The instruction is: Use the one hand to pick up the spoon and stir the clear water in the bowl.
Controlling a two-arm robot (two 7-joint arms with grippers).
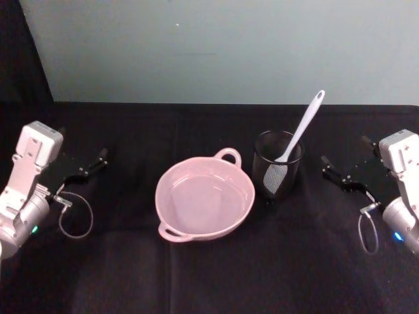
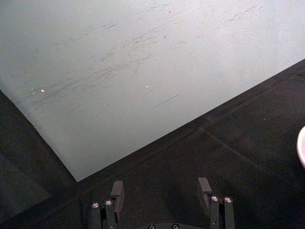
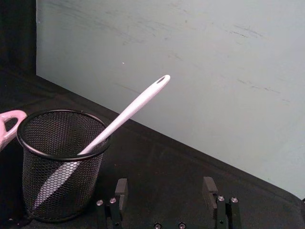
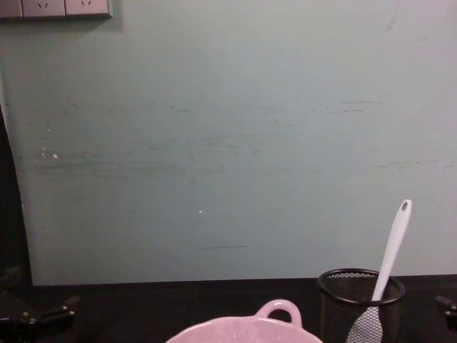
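We see the left gripper and right gripper, fingers wide open, empty, either side of the smooth round bowl.

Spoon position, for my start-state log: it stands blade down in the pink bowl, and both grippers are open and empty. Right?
One error: the head view shows the spoon standing blade down in the black mesh cup beside the pink bowl. The left gripper and right gripper are indeed open and empty.

White spoon tilted in mesh cup, R of pink bowl.
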